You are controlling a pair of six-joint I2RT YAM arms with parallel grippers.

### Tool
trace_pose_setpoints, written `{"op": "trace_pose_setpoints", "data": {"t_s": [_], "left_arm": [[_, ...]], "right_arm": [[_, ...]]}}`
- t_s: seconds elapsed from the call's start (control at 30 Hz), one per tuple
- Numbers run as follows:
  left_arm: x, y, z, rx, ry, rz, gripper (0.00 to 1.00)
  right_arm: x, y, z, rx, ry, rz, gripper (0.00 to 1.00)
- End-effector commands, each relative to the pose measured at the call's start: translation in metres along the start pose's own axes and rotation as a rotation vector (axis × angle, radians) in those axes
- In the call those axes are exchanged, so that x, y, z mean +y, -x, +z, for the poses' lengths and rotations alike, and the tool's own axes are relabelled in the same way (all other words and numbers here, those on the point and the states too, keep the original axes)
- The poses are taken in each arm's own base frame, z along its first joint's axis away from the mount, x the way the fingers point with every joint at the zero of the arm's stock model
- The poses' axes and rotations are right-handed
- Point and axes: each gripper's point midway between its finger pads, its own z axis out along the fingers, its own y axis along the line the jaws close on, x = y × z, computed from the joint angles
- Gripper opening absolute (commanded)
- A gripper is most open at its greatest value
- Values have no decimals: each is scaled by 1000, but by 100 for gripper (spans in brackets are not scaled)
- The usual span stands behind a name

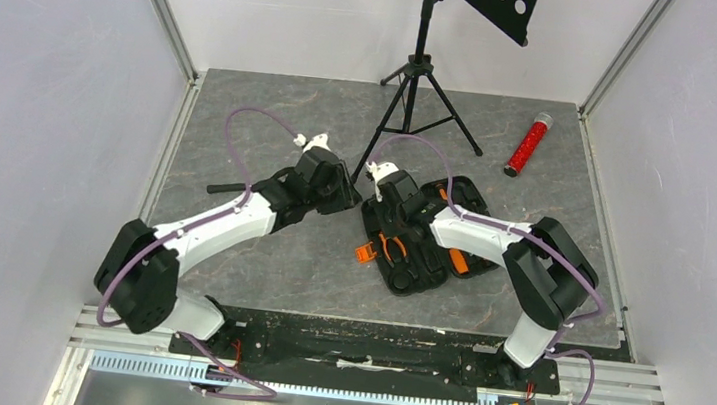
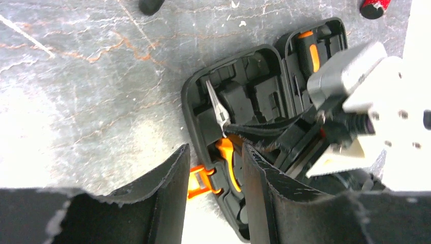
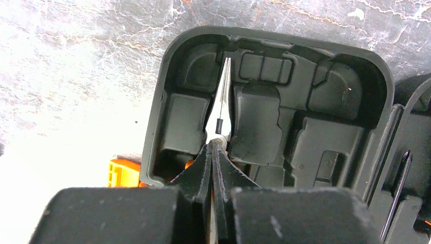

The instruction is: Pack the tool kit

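- While the black tool case (image 1: 409, 280) lies open and flat, a little right of the bench's middle and toward the near edge, both arms reach in over it.
- Needle-nose pliers (image 3: 222, 101) sit in a moulded slot of the left half, tips toward the far edge.
- Right gripper (image 3: 213, 147) is pinched closed on the pliers at their joint; the orange handles stick out toward the near edge.
- Left gripper (image 2: 216, 147) hovers over the case's left rim with its fingers spread, holding nothing.
- An orange latch (image 2: 199, 182) juts from that rim, seen between the left fingers.
- A red tube (image 1: 527, 145) lies near the far right corner.
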Motion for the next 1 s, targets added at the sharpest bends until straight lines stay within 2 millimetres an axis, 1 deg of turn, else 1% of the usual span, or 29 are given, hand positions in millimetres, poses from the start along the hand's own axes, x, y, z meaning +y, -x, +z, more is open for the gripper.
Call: {"op": "trace_pose_setpoints", "data": {"t_s": [0.0, 0.07, 0.1, 0.13, 0.17, 0.2, 0.23, 0.3, 0.37, 0.43, 0.5, 0.57, 0.67, 0.73, 0.83, 0.97], "left_arm": [[17, -3, -21, -16, 35, 63, 48], [23, -5, -31, -16, 44, 75, 48], [25, -5, -37, -23, 42, 77, 48], [26, -4, -43, -31, 39, 80, 48], [27, -3, -47, -37, 39, 82, 48], [29, -3, -52, -42, 41, 85, 48], [30, -1, -58, -50, 42, 91, 48], [32, 3, -69, -64, 44, 105, 48], [35, 8, -80, -81, 53, 119, 49], [39, 15, -93, -108, 66, 135, 51], [43, 23, -107, -144, 78, 154, 51], [47, 31, -123, -189, 88, 183, 52], [55, 44, -144, -261, 116, 232, 52], [63, 52, -156, -307, 143, 277, 52], [73, 62, -168, -364, 185, 329, 53], [85, 69, -176, -407, 237, 393, 54]], "right_arm": [[-3, -70, 13, 225, -11, 16, 0], [-4, -85, 13, 270, -16, 26, 0], [-5, -89, 12, 283, -19, 25, 0], [-5, -88, 12, 284, -18, 21, 0], [-4, -83, 9, 270, -12, 19, 0], [-2, -71, 7, 239, -4, 18, 0], [0, -55, 2, 198, 5, 14, 0], [4, -17, -12, 109, 20, 10, 3], [5, 16, -28, 37, 25, 3, 6], [4, 39, -44, -19, 18, 0, 8], [-1, 45, -53, -36, -1, -4, 9], [-7, 35, -55, -16, -28, -9, 9], [-13, 8, -53, 41, -47, -10, 8], [-16, -7, -52, 65, -56, -5, 8], [-20, -23, -51, 87, -68, 1, 8], [-21, -35, -49, 110, -74, 4, 8]]}}
